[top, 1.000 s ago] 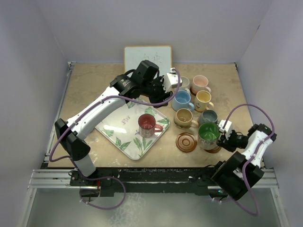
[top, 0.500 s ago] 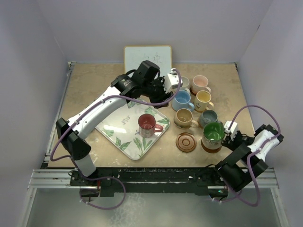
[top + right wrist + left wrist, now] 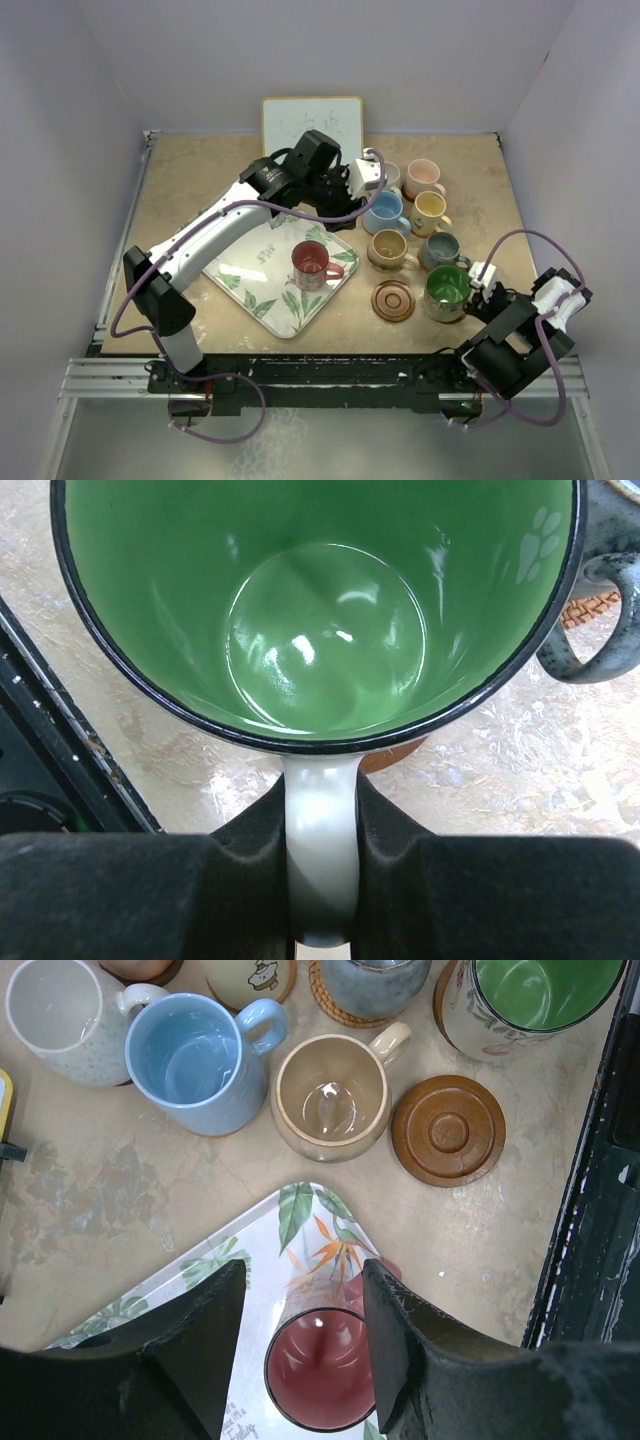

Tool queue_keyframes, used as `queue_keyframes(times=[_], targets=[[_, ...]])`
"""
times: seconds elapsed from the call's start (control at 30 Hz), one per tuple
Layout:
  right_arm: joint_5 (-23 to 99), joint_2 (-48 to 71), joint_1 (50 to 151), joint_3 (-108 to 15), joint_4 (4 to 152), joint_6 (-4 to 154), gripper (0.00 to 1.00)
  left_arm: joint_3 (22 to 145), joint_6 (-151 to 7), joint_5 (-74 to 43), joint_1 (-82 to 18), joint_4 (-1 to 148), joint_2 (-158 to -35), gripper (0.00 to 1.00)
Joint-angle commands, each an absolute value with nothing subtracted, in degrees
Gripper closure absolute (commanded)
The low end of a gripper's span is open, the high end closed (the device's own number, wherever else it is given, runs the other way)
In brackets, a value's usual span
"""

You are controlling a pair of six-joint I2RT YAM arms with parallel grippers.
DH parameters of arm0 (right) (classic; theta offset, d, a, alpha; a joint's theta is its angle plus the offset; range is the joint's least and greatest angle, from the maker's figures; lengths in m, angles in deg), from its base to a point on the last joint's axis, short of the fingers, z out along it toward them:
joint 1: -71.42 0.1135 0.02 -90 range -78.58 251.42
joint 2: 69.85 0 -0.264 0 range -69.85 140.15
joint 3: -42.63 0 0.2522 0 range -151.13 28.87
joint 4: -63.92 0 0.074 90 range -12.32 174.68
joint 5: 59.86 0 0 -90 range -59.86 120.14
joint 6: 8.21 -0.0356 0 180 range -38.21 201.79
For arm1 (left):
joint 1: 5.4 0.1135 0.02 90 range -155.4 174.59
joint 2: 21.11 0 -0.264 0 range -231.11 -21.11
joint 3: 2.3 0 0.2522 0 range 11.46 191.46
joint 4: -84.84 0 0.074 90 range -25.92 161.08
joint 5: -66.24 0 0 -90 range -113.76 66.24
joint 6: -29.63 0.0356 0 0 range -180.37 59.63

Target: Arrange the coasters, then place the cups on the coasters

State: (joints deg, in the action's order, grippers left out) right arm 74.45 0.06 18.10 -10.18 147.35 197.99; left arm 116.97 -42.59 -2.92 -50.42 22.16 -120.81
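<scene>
My right gripper [image 3: 320, 800] [image 3: 479, 290] is shut on the white handle of the green cup [image 3: 320, 610] [image 3: 445, 288], which sits over a brown coaster [image 3: 400, 754]. Beside it lies a bare dark wooden coaster [image 3: 393, 300] [image 3: 448, 1130]. The red cup [image 3: 312, 262] [image 3: 320, 1380] stands on the leaf-patterned tray [image 3: 250, 275]. My left gripper [image 3: 303, 1275] [image 3: 340, 195] hangs open high above it, the cup showing between its fingers untouched. Tan [image 3: 330, 1095], light blue [image 3: 190, 1055], off-white [image 3: 55, 1015], grey-blue [image 3: 438, 248], yellow [image 3: 430, 208] and pink [image 3: 423, 175] cups stand grouped.
A small whiteboard [image 3: 312, 125] leans against the back wall. The black rail of the table's near edge [image 3: 600, 1240] runs close in front of the green cup and the bare coaster. The grey-blue cup's handle [image 3: 600, 590] is just behind the green cup.
My right arm has swung its elbow out to the right while keeping hold of the green cup, which shifted slightly right. The left arm has barely moved.
</scene>
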Motion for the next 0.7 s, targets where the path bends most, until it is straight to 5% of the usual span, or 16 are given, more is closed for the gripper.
queue_keyframes(times=[0.0,0.67], targets=[[78.29,-0.09,17.81,-9.1,147.96,199.28,1.0,118.52,-41.93,-1.34,-50.13,23.1,-120.52,0.52],[74.18,5.78,17.81,-9.73,140.44,195.93,0.72,117.91,-41.38,-0.58,-50.21,22.75,-120.34,0.52]])
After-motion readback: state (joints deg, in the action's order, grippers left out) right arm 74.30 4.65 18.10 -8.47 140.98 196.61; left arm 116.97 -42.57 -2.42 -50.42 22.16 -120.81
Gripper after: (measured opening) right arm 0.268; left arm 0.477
